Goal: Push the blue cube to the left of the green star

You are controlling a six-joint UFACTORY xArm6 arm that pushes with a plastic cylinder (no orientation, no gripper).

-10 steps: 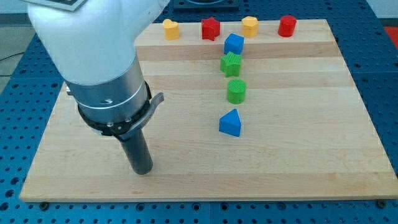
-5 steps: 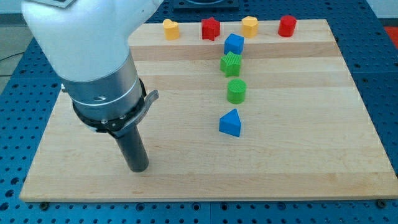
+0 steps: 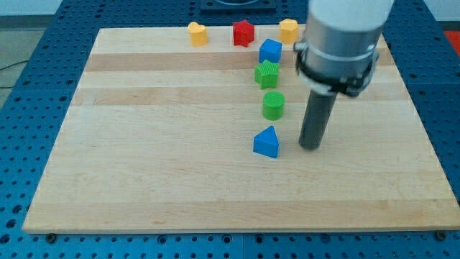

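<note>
My tip (image 3: 310, 146) has crossed from the board's near left to the right, now bare, touching nothing, just right of the blue wedge (image 3: 267, 142). The blue cube (image 3: 270, 50) sits unmoved, touching the green star (image 3: 267, 73) on its far side. The push remains undone.

The blue cube (image 3: 270, 50) sits flat on the board near the view's top edge, rotated so one corner faces the view's bottom. The green star (image 3: 267, 73), ridged and upright, lies directly below the blue cube toward the view's bottom, touching or nearly touching it.
</note>
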